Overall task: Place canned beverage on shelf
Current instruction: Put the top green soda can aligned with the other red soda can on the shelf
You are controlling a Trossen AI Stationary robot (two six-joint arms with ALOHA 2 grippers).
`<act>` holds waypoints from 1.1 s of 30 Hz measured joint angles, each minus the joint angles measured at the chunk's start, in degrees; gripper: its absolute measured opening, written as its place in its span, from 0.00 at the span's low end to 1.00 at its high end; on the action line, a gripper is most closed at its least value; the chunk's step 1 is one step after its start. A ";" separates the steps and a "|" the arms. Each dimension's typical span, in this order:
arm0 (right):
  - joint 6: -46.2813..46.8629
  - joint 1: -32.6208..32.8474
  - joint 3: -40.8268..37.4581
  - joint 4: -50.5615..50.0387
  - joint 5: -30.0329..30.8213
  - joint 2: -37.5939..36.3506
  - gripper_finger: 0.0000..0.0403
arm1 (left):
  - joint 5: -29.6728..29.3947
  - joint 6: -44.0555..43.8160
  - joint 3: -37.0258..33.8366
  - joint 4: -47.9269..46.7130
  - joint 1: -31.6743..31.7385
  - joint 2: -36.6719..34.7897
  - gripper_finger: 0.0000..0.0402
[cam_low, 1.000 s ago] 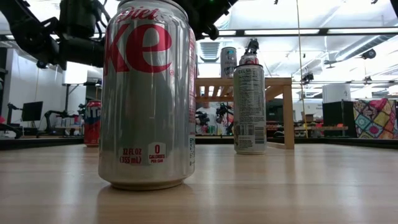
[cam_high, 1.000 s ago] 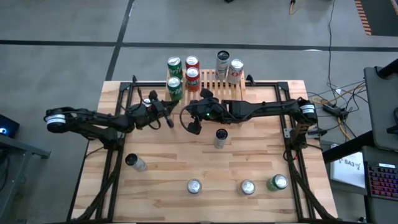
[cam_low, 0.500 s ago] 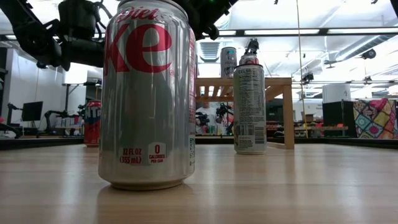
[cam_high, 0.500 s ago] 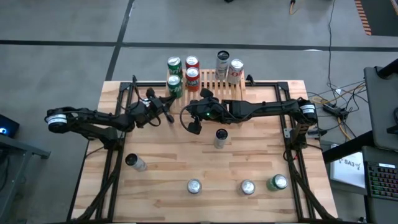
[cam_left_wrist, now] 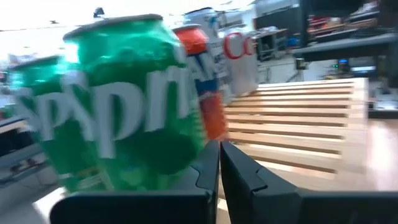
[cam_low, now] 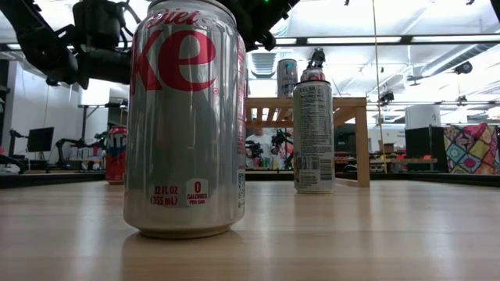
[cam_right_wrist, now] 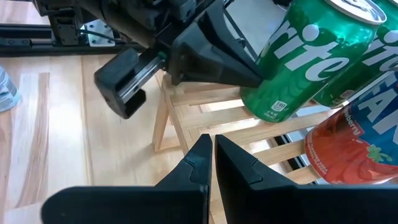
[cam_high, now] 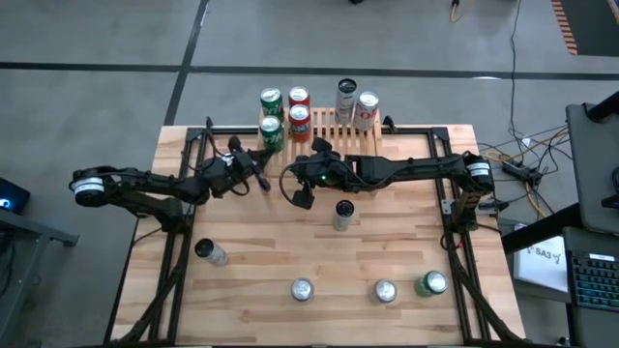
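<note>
Nothing much shifts: your left gripper [cam_high: 263, 182] nudges toward the shelf [cam_high: 334, 130], closed and empty, like the right gripper [cam_high: 302, 196]. Six cans shelved; silver can [cam_high: 342, 214] and four more wait.

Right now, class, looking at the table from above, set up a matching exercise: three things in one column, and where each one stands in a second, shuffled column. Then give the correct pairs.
Column one:
1. Front green Sprite can
2. Tall silver can
3. Green can

Column two:
A. On the bare table, near the middle
B. On the shelf, at its left end
C. Near the table's front right corner

Pairs: 1-B, 2-A, 3-C
</note>
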 joint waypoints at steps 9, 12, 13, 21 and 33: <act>-0.02 0.00 0.00 0.01 0.00 0.00 0.02 | -0.19 0.36 0.00 0.31 1.41 0.00 0.00; -0.01 0.00 0.00 0.02 0.00 0.00 0.02 | -0.28 0.36 0.00 0.39 2.01 0.00 0.00; 0.00 0.00 0.00 0.02 0.00 -0.03 0.02 | -0.27 0.36 0.00 0.50 2.20 0.00 0.00; 0.40 0.00 0.00 0.04 0.00 -0.05 0.02 | -0.29 0.31 0.00 1.19 3.32 0.00 0.00; 0.48 0.26 0.00 0.02 0.00 -0.05 0.02 | 6.21 -0.99 0.00 -1.58 3.23 0.00 0.00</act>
